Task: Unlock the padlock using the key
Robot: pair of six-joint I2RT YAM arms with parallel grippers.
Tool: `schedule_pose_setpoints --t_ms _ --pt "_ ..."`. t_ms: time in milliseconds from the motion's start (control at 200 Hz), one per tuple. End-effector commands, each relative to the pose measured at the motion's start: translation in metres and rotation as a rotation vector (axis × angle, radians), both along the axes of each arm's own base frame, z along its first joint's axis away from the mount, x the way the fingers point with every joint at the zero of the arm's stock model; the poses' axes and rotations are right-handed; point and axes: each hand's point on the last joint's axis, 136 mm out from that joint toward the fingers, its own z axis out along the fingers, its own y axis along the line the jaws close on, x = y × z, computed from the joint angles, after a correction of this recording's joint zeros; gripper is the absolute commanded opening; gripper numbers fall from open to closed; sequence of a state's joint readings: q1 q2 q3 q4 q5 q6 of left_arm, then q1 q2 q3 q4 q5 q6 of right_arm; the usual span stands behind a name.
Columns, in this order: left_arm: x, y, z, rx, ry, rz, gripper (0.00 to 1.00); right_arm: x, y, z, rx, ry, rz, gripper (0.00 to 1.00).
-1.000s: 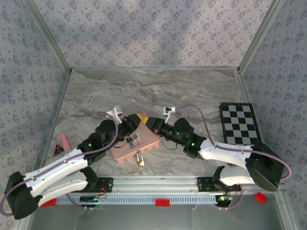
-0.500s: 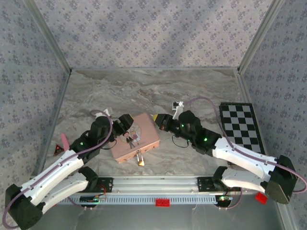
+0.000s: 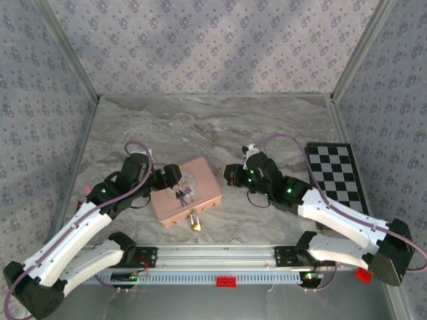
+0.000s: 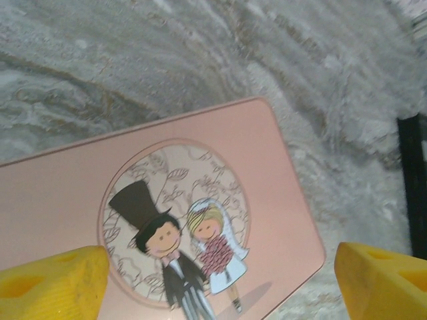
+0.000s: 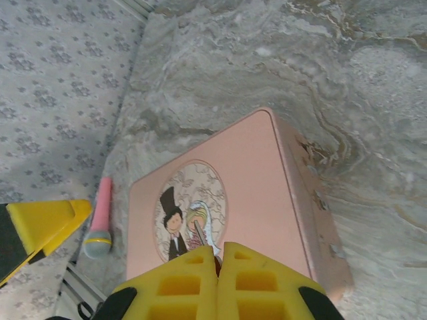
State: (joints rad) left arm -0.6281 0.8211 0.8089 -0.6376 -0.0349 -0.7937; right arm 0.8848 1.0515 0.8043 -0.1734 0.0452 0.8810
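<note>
Flanking box (image 3: 208, 189) and padlock (image 3: 195, 226), arms bent.

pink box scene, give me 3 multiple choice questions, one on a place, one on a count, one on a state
1. Where is the padlock?
A. lying on top of the lid
B. at the pink box, on its near side toward the arm bases
C. behind the box, on its far side

2. How many people are in the lid picture?
A. one
B. two
C. four

3. What state is the right hand in?
A. wide open
B. clamped on the box's corner
C. shut

Answers:
1 B, the top view shows it hanging off the box's near side.
2 B, there is a groom in a top hat and a bride.
3 C, its yellow fingers meet with no gap in the right wrist view.
</note>
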Motion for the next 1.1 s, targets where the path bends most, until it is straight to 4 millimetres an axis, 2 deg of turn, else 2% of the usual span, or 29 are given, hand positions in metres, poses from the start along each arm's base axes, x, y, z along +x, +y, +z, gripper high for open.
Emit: schedule_pose_setpoints --t_ms 0,110,200,385,520,665,815,1094 --pt "-0.015 0.01 -0.005 0.089 0.059 -0.051 0.88 -0.002 -0.007 0.009 -0.05 -0.028 0.019 0.0" --pt "-0.028 0.016 -0.011 0.143 0.126 -0.067 0.87 -0.005 -0.01 0.008 -0.091 -0.032 0.037 0.0" --pt "-0.047 0.019 -0.017 0.209 0.179 -0.099 0.87 -0.008 -0.016 0.006 -0.13 -0.037 0.042 0.0" --pt "-0.099 0.008 -0.033 0.298 0.279 -0.199 0.86 -0.011 -0.034 -0.005 -0.179 -0.042 0.012 0.0" --pt "-0.124 -0.01 -0.053 0.233 0.295 -0.222 0.82 -0.012 -0.038 -0.01 -0.172 -0.046 0.003 0.0" --pt "-0.127 -0.034 -0.069 0.172 0.204 -0.221 0.8 -0.012 -0.036 -0.012 -0.156 -0.052 0.012 0.0" --pt "-0.123 -0.05 -0.086 0.197 0.187 -0.213 0.78 -0.012 -0.036 -0.01 -0.14 -0.06 0.014 0.0" --pt "-0.113 -0.049 -0.113 0.238 0.204 -0.129 0.8 -0.013 -0.038 -0.01 -0.12 -0.061 0.005 0.0"
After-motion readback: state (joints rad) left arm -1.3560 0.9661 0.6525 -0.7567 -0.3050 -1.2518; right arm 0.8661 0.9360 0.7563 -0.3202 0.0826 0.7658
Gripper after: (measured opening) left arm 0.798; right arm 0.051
